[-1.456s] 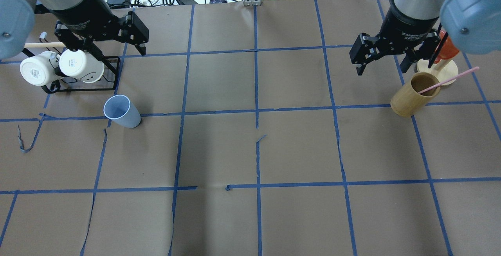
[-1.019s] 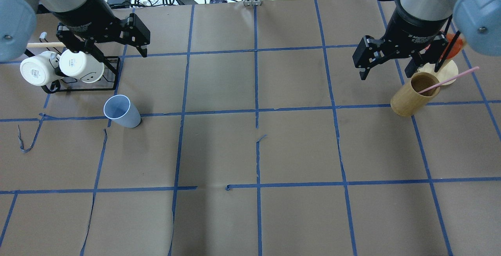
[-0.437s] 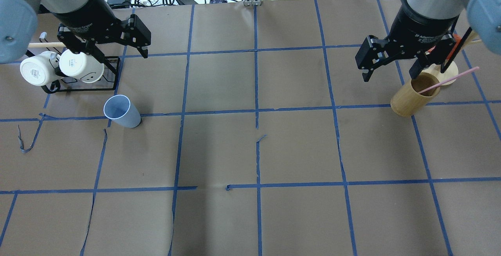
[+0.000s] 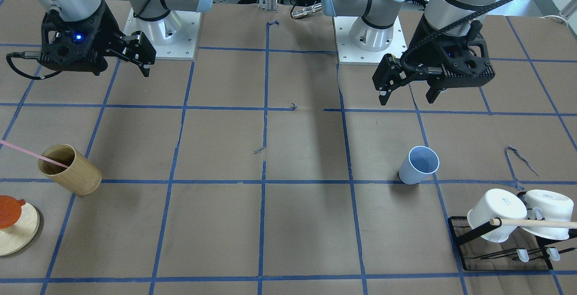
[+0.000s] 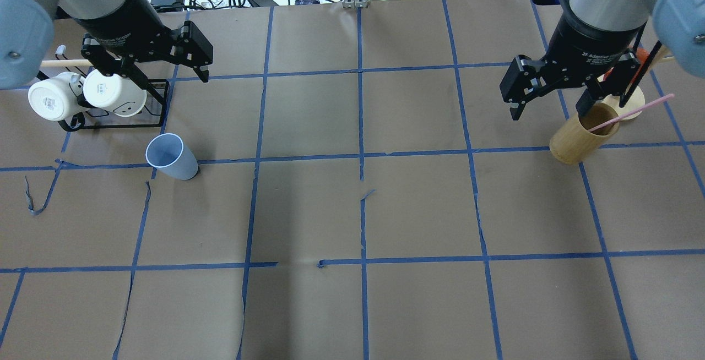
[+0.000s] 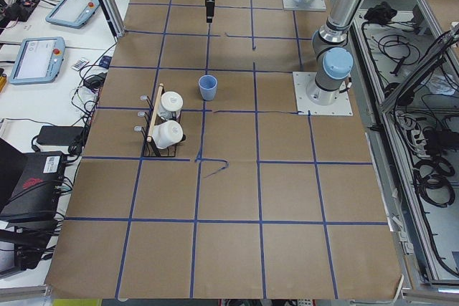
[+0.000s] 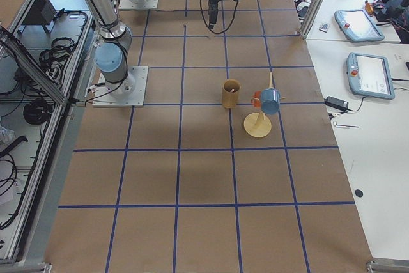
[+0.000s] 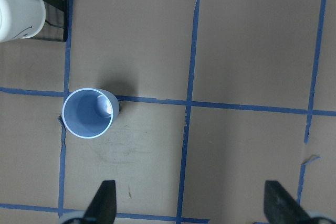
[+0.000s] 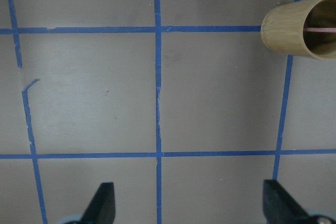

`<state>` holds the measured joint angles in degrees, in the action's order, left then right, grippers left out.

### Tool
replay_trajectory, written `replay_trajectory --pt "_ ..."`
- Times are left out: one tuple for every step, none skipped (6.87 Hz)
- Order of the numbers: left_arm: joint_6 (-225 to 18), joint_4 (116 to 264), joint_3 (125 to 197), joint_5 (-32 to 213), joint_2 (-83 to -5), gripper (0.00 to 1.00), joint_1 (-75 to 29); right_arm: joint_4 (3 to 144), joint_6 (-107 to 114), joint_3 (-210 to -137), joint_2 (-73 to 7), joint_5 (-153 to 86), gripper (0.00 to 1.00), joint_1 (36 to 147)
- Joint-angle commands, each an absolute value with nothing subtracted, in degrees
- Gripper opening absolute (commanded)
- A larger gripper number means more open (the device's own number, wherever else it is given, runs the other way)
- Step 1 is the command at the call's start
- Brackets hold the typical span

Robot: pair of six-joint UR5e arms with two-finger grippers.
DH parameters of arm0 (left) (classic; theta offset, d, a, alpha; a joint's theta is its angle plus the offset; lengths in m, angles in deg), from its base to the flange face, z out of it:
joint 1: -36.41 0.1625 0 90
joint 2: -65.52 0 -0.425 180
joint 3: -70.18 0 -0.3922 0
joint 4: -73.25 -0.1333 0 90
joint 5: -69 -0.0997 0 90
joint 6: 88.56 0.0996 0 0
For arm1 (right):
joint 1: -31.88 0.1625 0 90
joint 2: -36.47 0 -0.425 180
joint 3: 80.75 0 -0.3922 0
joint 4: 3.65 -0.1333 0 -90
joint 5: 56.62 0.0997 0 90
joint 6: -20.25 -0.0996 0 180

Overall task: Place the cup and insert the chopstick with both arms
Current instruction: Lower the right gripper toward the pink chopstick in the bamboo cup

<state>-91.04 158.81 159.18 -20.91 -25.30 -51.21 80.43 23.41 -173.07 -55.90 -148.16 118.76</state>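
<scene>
Left gripper (image 4: 405,101) and right gripper (image 5: 548,115) both hover with fingers (image 8: 106,201) released, empty. Blue cup (image 5: 171,157) stands upright on table (image 5: 352,211) near mug rack (image 5: 121,125); pink chopstick (image 5: 633,111) leans in bamboo holder (image 5: 573,142), seemingly clear of right gripper.

cup (image 5: 172,157): matt plastic | holder (image 5: 575,141): smooth wood | table cover (image 5: 418,206): matt creased paper
</scene>
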Motion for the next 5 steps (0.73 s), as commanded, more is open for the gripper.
replay_trajectory --pt "-91.0 158.9 159.1 -20.9 -25.4 1.00 -51.2 80.1 23.3 -173.6 -55.7 -148.6 1.00 118.7" --pt "-91.0 158.9 159.2 -20.9 -25.4 1.00 -51.2 80.3 23.3 -173.6 -55.7 -148.5 1.00 118.7" --pt "-91.1 158.9 159.2 -20.9 -25.4 1.00 -51.2 80.3 23.3 -173.6 -55.7 -148.6 1.00 118.7" --pt "-91.0 158.9 159.2 -20.9 -25.4 1.00 -51.2 80.8 23.3 -173.7 -55.6 -148.6 1.00 118.7" --pt "-91.0 158.9 159.2 -20.8 -25.4 1.00 -51.2 80.9 23.3 -173.7 -55.7 -148.6 1.00 118.7"
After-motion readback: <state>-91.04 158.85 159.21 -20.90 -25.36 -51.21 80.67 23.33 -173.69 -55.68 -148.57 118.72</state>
